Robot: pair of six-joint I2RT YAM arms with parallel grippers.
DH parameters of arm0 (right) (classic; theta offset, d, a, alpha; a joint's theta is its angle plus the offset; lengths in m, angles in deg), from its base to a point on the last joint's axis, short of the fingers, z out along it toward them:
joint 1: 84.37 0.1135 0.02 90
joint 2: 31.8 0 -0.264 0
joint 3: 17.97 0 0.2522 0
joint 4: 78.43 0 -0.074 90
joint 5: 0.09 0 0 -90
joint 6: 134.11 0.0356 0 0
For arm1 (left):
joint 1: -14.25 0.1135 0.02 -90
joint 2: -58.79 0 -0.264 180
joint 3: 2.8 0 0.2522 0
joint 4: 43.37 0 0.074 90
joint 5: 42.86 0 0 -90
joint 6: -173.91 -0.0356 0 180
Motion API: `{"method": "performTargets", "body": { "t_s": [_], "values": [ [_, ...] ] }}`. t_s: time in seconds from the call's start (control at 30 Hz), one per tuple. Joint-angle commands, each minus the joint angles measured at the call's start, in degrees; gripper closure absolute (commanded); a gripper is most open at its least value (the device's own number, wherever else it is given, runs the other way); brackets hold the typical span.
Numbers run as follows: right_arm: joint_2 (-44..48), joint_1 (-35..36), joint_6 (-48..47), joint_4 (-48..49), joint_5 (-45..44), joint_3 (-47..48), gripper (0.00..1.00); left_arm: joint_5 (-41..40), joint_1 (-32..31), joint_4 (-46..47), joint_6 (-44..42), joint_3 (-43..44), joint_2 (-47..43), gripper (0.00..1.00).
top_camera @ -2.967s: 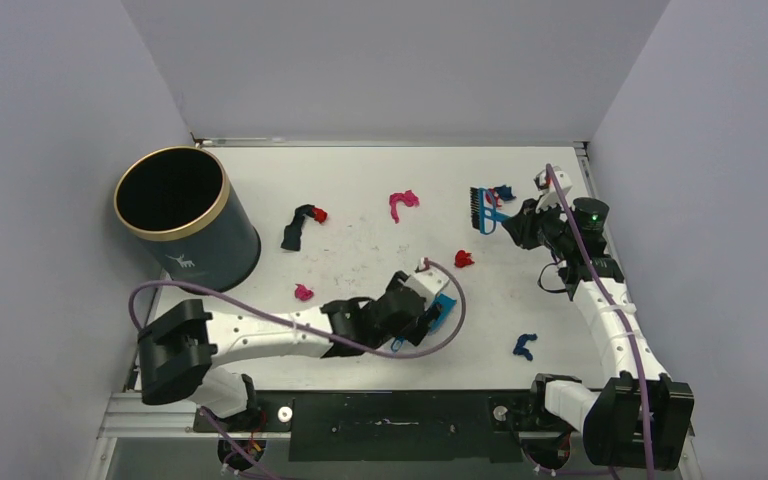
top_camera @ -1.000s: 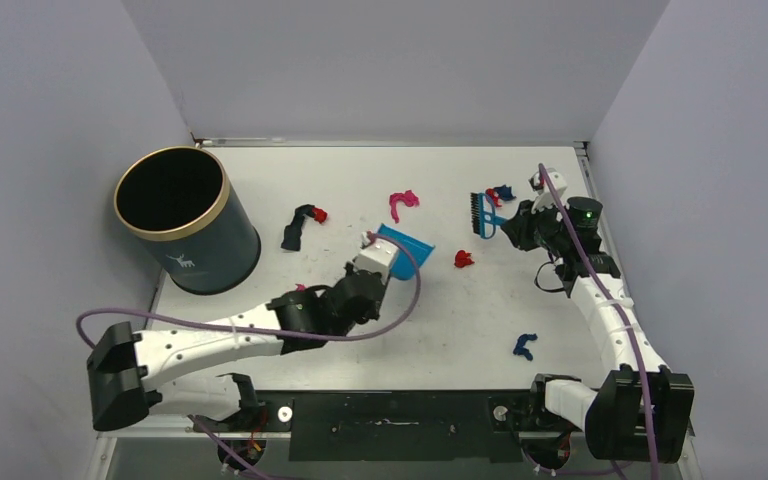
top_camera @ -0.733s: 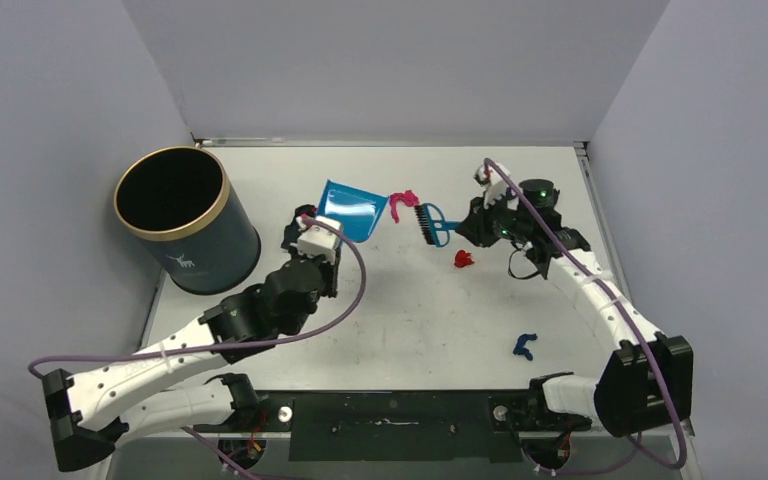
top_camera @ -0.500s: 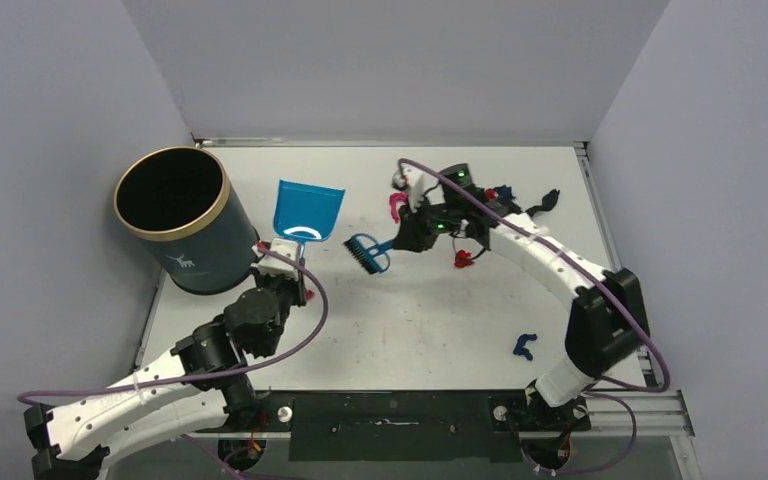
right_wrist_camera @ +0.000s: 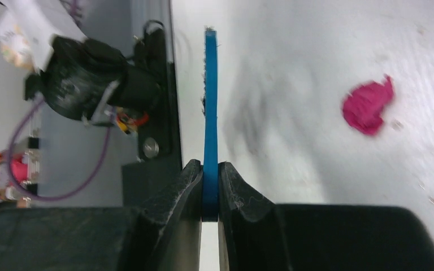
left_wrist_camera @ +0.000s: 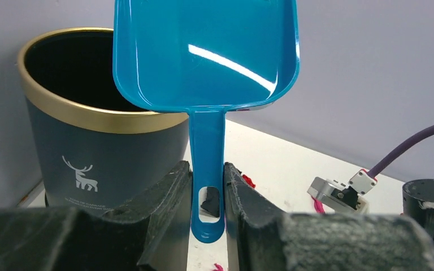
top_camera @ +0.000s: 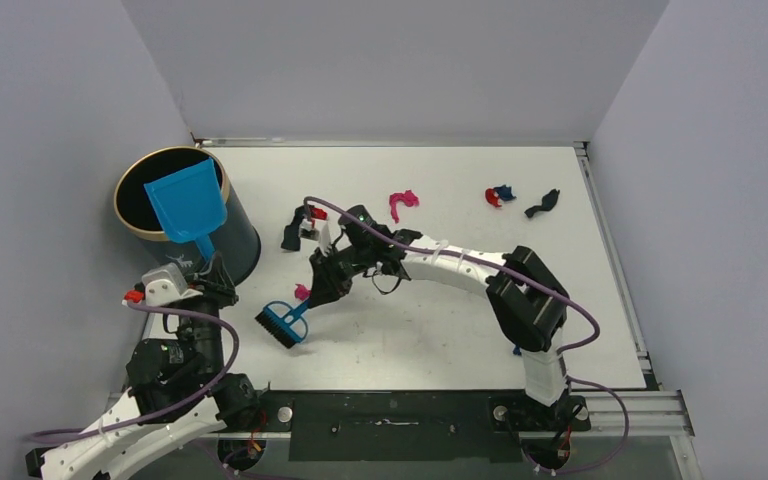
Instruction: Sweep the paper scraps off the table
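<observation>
Left gripper (left_wrist_camera: 208, 189) tight on dustpan handle (left_wrist_camera: 207, 138)

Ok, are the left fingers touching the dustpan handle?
Touching. The left wrist view shows both left fingers pressed against the sides of the dustpan handle, with no gap.

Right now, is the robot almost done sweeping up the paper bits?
Not nearly. The left hand holds the dustpan up over the bin, and its scoop looks empty; I cannot see inside the bin. The right hand grips the brush. Several paper scraps lie scattered on the table, like the black one.
</observation>
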Motion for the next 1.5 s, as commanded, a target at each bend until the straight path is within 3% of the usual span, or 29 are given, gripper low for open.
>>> {"method": "performTargets", "body": {
  "t_s": [0.0,0.1,0.2,0.4,0.53,0.87,1.03,1.13,1.47],
  "values": [
    [-2.31,3.08,19.72,23.02,1.02,2.88,0.95,-1.41,0.60,5.11,-3.50,-0.17,-0.54,1.00],
    [-5.86,4.37,34.34,36.61,-1.60,3.15,0.95,-0.17,1.83,3.55,-2.23,0.63,-0.05,1.00],
    [-10.96,6.36,45.54,41.56,-4.12,6.56,0.95,1.28,4.06,1.53,0.73,1.30,-0.83,1.00],
    [-21.77,10.37,52.74,31.71,-11.86,19.01,0.95,8.83,12.07,-1.96,7.74,1.56,-1.60,1.00],
    [-25.77,12.83,51.71,21.05,-17.12,26.79,0.95,15.59,18.21,-5.04,13.89,2.82,1.08,1.00],
    [-28.70,14.04,51.96,9.64,-25.39,29.22,0.95,22.97,24.65,-6.05,17.66,3.10,3.28,1.00],
    [-24.33,11.74,51.44,7.77,-27.18,23.28,0.95,22.71,24.66,-6.16,17.13,3.07,3.32,1.00],
    [-19.03,9.21,51.00,9.93,-27.07,14.89,0.95,22.73,24.66,-6.22,16.94,3.02,3.22,1.00],
    [-1.13,-6.79,42.73,9.11,-27.19,-6.66,0.95,22.61,24.66,-6.67,16.98,2.98,3.35,1.00]
  ]
}}
